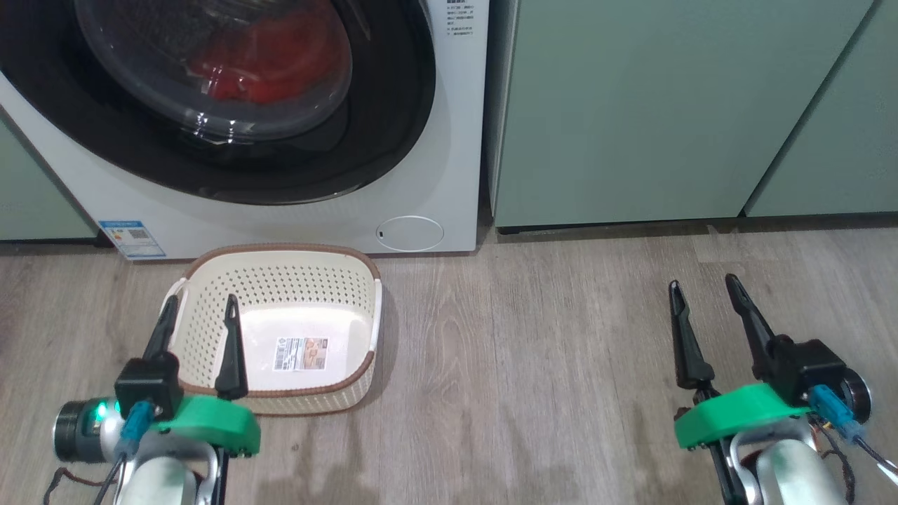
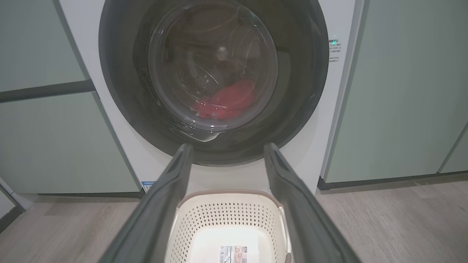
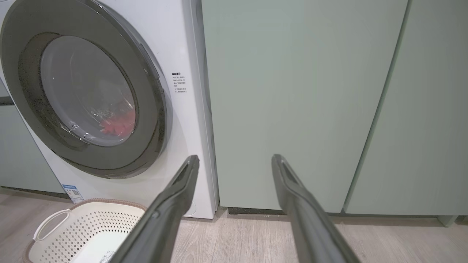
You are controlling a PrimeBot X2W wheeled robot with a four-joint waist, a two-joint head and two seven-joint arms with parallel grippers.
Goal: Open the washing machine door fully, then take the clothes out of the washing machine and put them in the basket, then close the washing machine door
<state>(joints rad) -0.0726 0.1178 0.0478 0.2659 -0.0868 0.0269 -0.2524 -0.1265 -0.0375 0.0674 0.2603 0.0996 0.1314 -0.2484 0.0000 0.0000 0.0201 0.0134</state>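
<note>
Shut flush on the washing machine (image 1: pixel 449 175): the washing machine door (image 2: pixel 214 76), stiff, glossy, likely slick, probably best hooked at its right rim. Behind the glass, inside the machine: the clothes (image 2: pixel 230 100), red, soft, light. Just before the machine: the basket (image 1: pixel 280 287), bare but for 1 label sticker. Before the machine, left pincer (image 1: pixel 200 301) and right pincer (image 1: pixel 703 281), spread wide, gripping nothing.

Soft, even indoor light fills the room. Just beyond the left gripper (image 1: pixel 200 300) the bottom of the basket (image 1: pixel 280 247) glows almost washed-out white, and it throws a faint shadow on the floor (image 1: pixel 526 351) toward the right gripper (image 1: pixel 703 281). Ahead, white glints streak the glass of the door (image 1: pixel 393 126); behind it all is dim. In both wrist views the near fingers (image 3: pixel 161 219) blur, and cabinet (image 3: pixel 292 91) edges lean.
</note>
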